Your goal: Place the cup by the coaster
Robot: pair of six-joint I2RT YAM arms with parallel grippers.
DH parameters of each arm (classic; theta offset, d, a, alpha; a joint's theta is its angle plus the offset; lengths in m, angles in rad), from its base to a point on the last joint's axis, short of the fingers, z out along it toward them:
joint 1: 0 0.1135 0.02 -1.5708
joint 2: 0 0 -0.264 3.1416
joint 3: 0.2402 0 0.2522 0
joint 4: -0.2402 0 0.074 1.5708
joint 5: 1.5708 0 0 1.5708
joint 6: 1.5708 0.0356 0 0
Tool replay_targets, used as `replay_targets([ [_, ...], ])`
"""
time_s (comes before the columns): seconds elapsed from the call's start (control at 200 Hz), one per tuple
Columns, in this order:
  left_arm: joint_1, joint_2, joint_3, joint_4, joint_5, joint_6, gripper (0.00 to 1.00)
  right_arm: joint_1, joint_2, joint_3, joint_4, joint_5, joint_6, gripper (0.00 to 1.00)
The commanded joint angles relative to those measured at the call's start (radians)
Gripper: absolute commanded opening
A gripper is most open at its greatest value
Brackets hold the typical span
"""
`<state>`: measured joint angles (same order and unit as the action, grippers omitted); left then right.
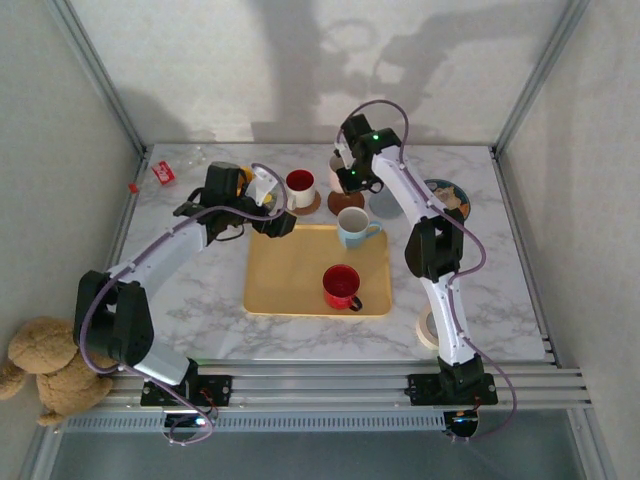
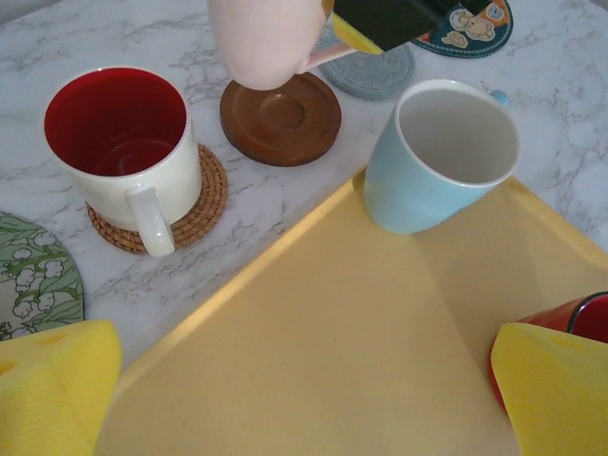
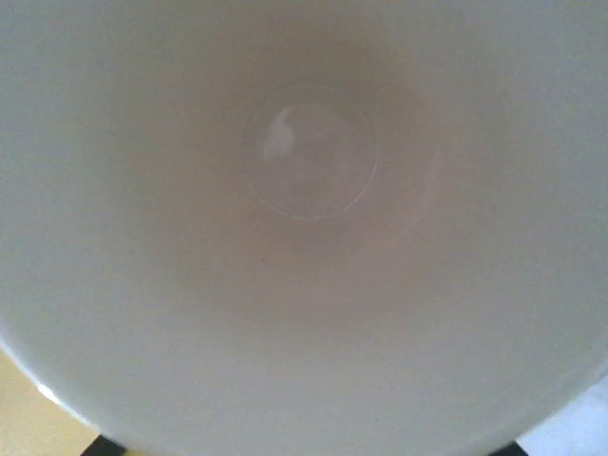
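My right claw (image 1: 345, 178) is clamped on the pink cup (image 2: 261, 38) by its handle, one yellow pad (image 2: 353, 34) pressed against it. The cup hangs slightly tilted with its base at the far edge of the brown coaster (image 2: 281, 116); I cannot tell whether they touch. My right wrist camera looks straight down into the cup's pale inside (image 3: 304, 228). My left claw (image 2: 304, 399) is spread wide and holds nothing, its yellow fingers (image 2: 57, 385) high over the far-left part of the yellow tray (image 1: 290, 280). Just left of the brown coaster a white cup (image 2: 123, 157) with a red inside stands upright on a woven coaster (image 2: 204, 204), handle toward my left wrist. A blue cup (image 2: 442, 157) sits at the tray's far edge, close to the brown coaster. A red cup (image 1: 341, 287) stands on the tray nearer my bases. A grey coaster (image 2: 372, 71) lies just right of the brown one, and a picture coaster (image 1: 450, 195) further right.
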<state>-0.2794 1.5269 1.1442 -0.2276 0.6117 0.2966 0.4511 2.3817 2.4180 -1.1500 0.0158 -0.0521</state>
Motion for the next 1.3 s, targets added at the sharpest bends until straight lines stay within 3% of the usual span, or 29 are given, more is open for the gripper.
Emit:
replay_targets([
  [0.0,0.008,0.022,0.041,0.011,0.029,0.018,1.0,-0.01,-0.003,0.021,0.02,-0.002,0.01,0.0],
  [1.292,0.008,0.055,0.04,0.003,0.036,0.009,1.0,-0.02,0.051,-0.057,0.032,-0.016,0.092,0.0],
])
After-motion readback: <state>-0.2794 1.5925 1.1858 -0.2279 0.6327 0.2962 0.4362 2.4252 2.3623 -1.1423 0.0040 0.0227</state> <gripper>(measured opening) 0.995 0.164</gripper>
